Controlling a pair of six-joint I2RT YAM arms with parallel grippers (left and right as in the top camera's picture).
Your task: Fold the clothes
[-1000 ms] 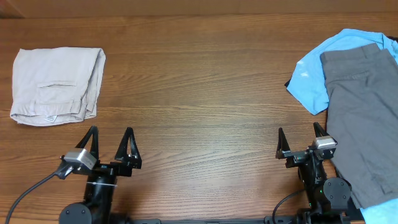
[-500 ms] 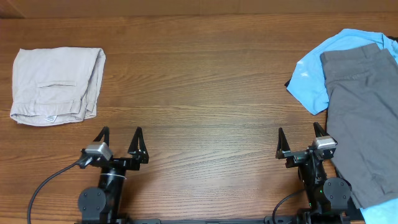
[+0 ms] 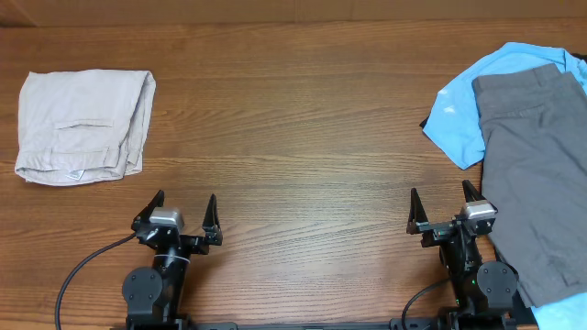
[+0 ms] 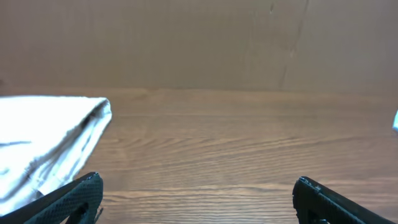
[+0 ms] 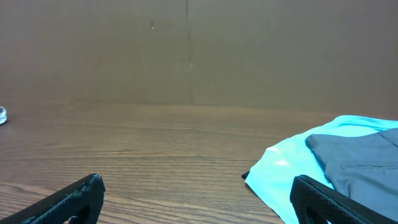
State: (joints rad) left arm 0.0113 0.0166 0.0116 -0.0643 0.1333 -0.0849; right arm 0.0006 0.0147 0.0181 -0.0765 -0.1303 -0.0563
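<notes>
A light blue shirt (image 3: 461, 112) lies flat at the right edge of the wooden desk (image 3: 303, 119). Grey trousers (image 3: 532, 174) lie on top of it, reaching from the far right corner toward the near right corner. A plain brown wall (image 5: 186, 50) backs the far edge.

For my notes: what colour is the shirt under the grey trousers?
The shirt is plain light blue; the overhead view shows it best.

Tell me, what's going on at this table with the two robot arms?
Nothing is being handled right now. The pale beige cotton shorts lie folded at the far left of the brown wooden table. The left gripper and right gripper are open and empty near the front edge. Grey trousers lie over a light blue shirt on the right.
</notes>
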